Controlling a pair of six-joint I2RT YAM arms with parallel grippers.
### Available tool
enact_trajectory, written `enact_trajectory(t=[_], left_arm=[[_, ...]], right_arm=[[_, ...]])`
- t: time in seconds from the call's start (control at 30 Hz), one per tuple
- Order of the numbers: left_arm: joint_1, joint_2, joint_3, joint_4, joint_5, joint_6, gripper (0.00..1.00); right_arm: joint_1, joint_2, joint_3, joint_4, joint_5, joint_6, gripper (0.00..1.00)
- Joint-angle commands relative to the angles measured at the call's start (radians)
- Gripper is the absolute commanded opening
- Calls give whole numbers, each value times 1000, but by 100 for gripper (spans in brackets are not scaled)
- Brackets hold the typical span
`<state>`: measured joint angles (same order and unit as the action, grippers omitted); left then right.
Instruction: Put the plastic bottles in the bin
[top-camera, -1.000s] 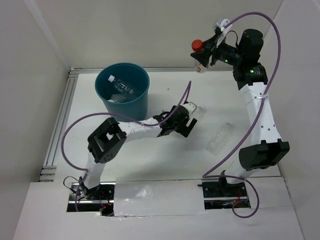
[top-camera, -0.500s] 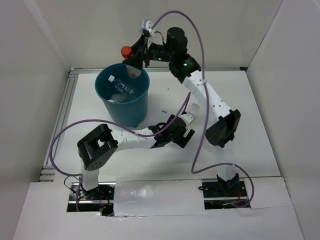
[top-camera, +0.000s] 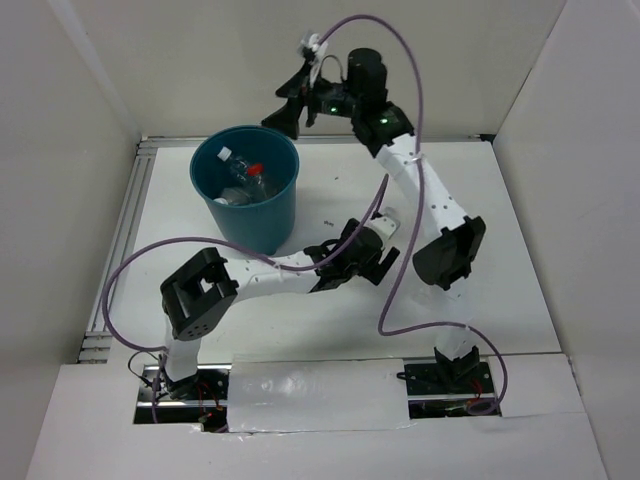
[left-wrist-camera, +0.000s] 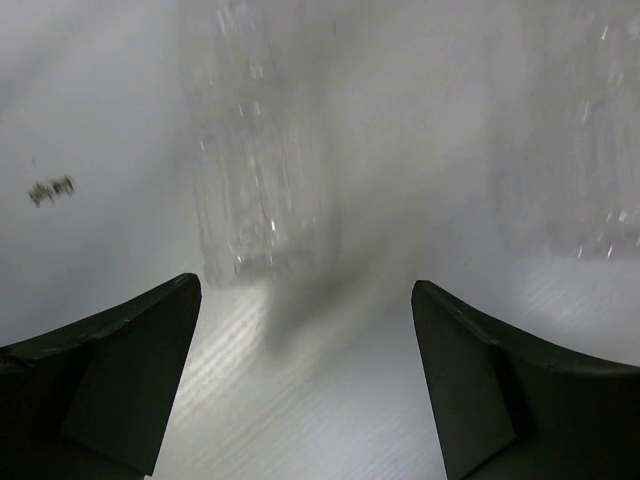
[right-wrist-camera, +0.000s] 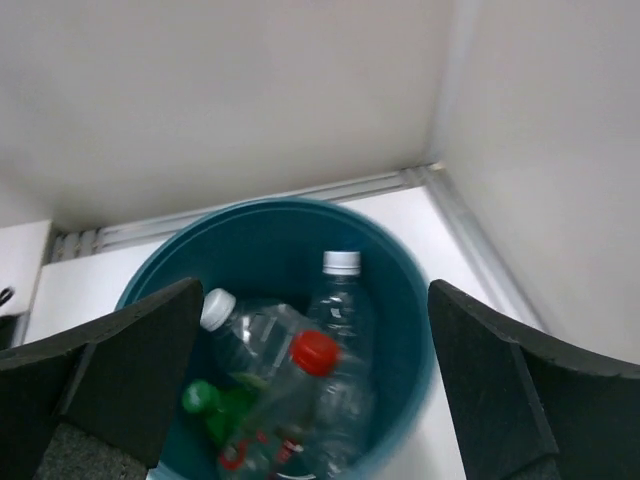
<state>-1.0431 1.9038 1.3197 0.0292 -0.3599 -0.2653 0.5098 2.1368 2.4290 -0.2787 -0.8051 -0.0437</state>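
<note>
1. Under the bin (top-camera: 250, 215) lies a white matte worktop (top-camera: 500, 220), walled by plain pale panels (top-camera: 180, 60).
2. Round, tapered and smooth teal plastic, the bin holds clear plastic bottles (right-wrist-camera: 345, 310) with red, white and green tops.
3. Above the bin's far rim, my right jaws gape wide, empty.
4. Right of the bin, my left jaws spread wide before a blurred clear bottle (left-wrist-camera: 260, 190) lying on the worktop.

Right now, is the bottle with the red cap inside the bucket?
In: the red-capped bottle is inside the bin, below the open right pincer.
</note>
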Motion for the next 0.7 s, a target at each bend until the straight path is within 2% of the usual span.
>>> enact_trajectory(t=[0.0,0.1,0.17,0.2,0.23,0.27,0.33,0.37,0.4,0.43,0.47,0.5,0.53,0.6,0.63,0.67], left_arm=[[14,41,125,67,-77,35,99],[35,128,243,0,-102,64,99],[48,179,298,-37,-77,75,99],[60,217,327,-37,-77,86,99],[60,236,337,-60,-56,86,99],[69,254,351,-75,-56,86,99],[69,317,400,-109,-56,86,99],[69,336,414,-139,-56,86,99],[69,351,414,-149,-56,77,99],[78,351,400,-149,-45,61,97],[78,351,400,-149,-45,61,95],[78,351,400,-149,-45,61,92],[78,351,400,-149,-34,61,86],[78,342,400,-149,-34,61,71],[78,315,400,-149,-34,61,50],[78,293,400,-149,-34,52,39]], right_arm=[[-118,-196,10,-17,69,8,100],[-262,-296,-76,-82,119,19,100],[-357,-351,-183,-102,101,54,96],[-454,-376,-218,-114,86,54,93],[-505,-427,-252,-146,57,64,89],[-552,-451,-313,-168,40,64,78],[-687,-512,-376,-242,12,54,62],[-733,-532,-454,-261,-11,45,60],[-816,-551,-496,-278,-29,32,62],[-891,-586,-577,-307,-58,22,71],[-924,-603,-617,-316,-80,5,71],[-951,-632,-651,-344,-98,-11,80],[-974,-644,-710,-356,-108,-43,82],[-1022,-664,-758,-378,-99,-73,89],[-1031,-675,-775,-413,-79,-115,100],[-1031,-675,-791,-434,-78,-137,100]])
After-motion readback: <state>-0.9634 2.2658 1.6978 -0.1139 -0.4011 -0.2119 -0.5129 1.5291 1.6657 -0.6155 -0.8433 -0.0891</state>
